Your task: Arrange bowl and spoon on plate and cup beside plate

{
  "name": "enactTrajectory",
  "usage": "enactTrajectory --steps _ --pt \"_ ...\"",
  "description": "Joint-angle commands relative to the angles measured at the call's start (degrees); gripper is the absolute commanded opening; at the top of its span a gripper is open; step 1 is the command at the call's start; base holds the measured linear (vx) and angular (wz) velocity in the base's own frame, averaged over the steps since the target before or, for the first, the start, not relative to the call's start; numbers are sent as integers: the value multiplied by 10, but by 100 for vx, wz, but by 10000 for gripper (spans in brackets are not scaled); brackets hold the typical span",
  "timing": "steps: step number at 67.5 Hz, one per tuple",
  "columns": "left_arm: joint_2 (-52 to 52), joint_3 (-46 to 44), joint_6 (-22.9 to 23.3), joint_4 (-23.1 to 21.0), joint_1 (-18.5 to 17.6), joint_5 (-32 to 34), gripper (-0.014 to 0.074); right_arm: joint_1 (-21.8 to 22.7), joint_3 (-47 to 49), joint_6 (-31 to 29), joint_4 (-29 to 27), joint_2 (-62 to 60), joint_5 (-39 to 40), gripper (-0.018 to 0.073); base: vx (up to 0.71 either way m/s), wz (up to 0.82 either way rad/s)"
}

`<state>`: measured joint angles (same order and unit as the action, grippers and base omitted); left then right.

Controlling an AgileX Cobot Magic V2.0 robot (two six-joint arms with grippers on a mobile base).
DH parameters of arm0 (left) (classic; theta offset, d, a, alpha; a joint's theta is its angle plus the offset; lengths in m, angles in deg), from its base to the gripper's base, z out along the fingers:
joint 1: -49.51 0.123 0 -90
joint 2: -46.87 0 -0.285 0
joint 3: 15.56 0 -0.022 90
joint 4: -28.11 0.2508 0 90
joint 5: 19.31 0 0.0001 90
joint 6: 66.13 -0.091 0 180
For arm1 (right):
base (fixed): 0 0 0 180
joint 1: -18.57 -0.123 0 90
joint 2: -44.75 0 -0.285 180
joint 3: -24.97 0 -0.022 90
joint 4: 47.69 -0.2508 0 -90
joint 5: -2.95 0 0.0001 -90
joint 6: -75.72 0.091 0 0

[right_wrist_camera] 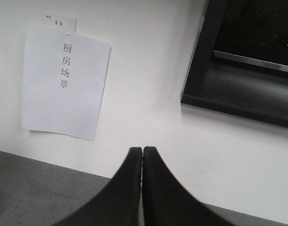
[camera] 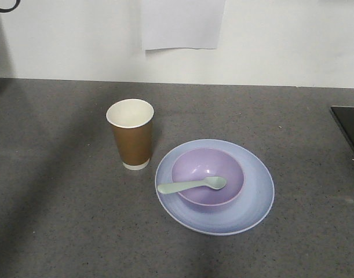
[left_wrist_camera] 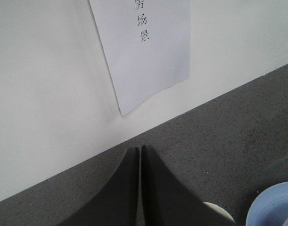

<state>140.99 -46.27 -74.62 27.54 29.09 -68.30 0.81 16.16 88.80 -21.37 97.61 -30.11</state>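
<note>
The lavender bowl [camera: 207, 176] sits upright on the pale blue-lilac plate [camera: 255, 200]. A mint-green spoon [camera: 191, 185] lies across the bowl, its scoop inside and its handle sticking out over the left rim. Just left of the plate stands the brown paper cup [camera: 131, 136], upright and apart from it. Neither gripper shows in the front view. My left gripper [left_wrist_camera: 140, 149] is shut with nothing in it, raised above the counter, with the cup's rim [left_wrist_camera: 220, 213] and the plate's edge [left_wrist_camera: 271, 205] at the lower right. My right gripper [right_wrist_camera: 142, 150] is shut and empty, facing the wall.
The grey counter [camera: 61, 220] runs back to a white wall with a paper sheet [camera: 182, 26] taped on it. A black appliance edge [camera: 349, 124] sits at the counter's right. In the right wrist view a dark appliance [right_wrist_camera: 247, 61] hangs on the wall.
</note>
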Motion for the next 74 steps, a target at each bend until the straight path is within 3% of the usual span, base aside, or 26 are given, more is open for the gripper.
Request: enactTrajectory --steps 1,7,14,23,30,41,48,55,67,74 --pt "-14 -9 5 10 -3 41 -8 2 14 -2 15 -1 38 -6 0 0" --pt "-43 26 3 13 -4 51 -7 2 14 -2 15 -1 37 -6 0 0" --pt "-129 129 2 14 -3 85 -6 2 14 -2 15 -1 37 -6 0 0" --pt "-302 342 3 15 -3 187 -6 2 14 -2 15 -1 37 -6 0 0" --pt "-451 518 5 -8 0 274 -6 2 14 -2 15 -1 37 -6 0 0" --pt "-670 761 5 -64 55 386 -6 2 14 -2 15 -1 37 -6 0 0" --pt "-766 871 8 -75 94 408 -6 2 14 -2 15 -1 37 -6 0 0" --pt "-817 941 44 -76 121 396 -6 2 14 -2 15 -1 37 -6 0 0" --pt "-826 1003 128 -28 146 391 -6 2 14 -2 15 -1 37 -6 0 0" --pt "-826 1031 145 -13 159 410 -6 2 14 -2 15 -1 37 -6 0 0"
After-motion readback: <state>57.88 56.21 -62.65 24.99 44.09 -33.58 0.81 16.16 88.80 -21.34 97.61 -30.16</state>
